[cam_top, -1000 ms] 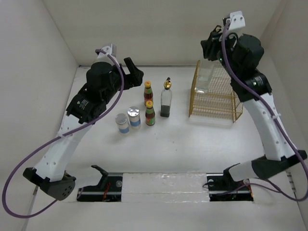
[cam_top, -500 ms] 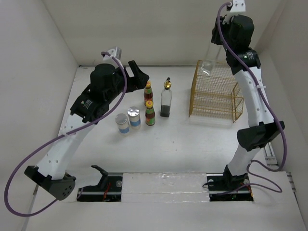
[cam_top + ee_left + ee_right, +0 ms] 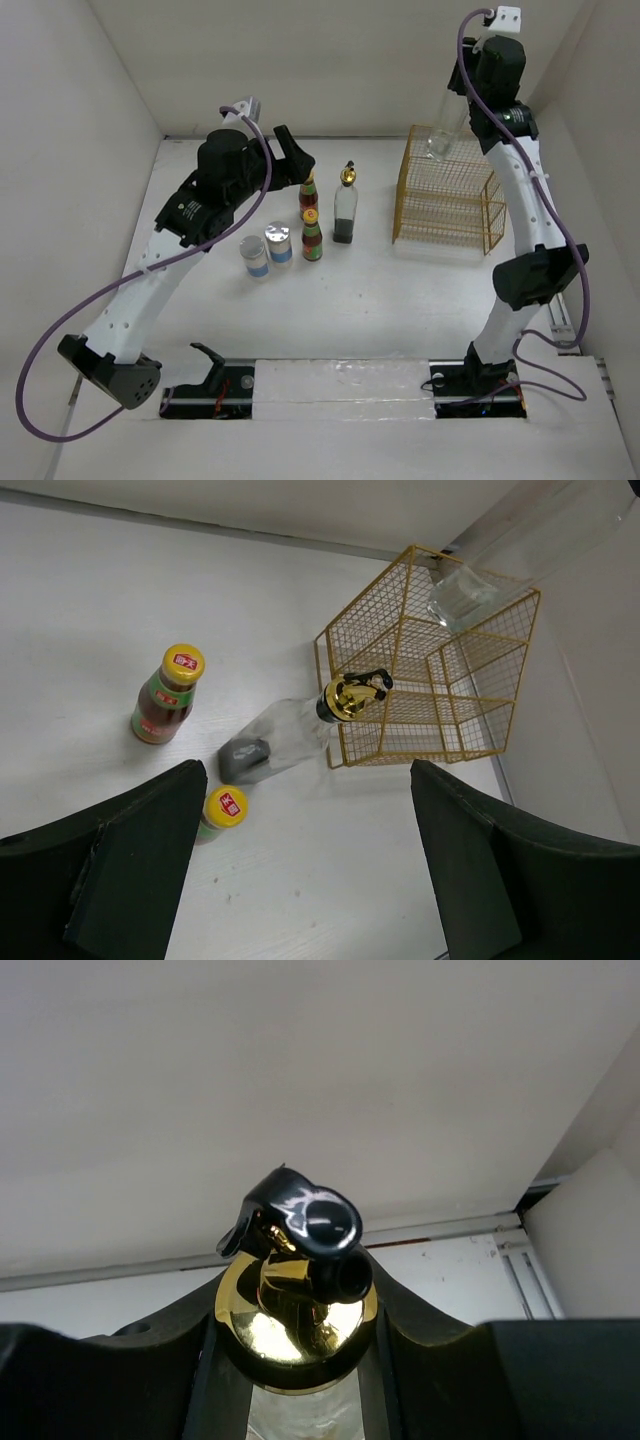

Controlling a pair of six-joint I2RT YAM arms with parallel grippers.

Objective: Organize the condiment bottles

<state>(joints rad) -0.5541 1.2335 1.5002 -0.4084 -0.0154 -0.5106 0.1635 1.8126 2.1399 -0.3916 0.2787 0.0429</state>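
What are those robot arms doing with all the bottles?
They are tidying condiment bottles. The right end effector grips a tall glass bottle by its gold stopper and holds it up over the gold wire rack. The left end effector is open and empty, hovering over the two small sauce bottles. The other tall bottle and two silver-lidded jars stand on the table.

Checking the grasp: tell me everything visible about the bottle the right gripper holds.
The tall clear glass bottle has a gold stopper topped by a black pour spout. The right gripper is shut around the stopper. It hangs tilted, base lowest, over the back edge of the gold wire rack; whether they touch is unclear.
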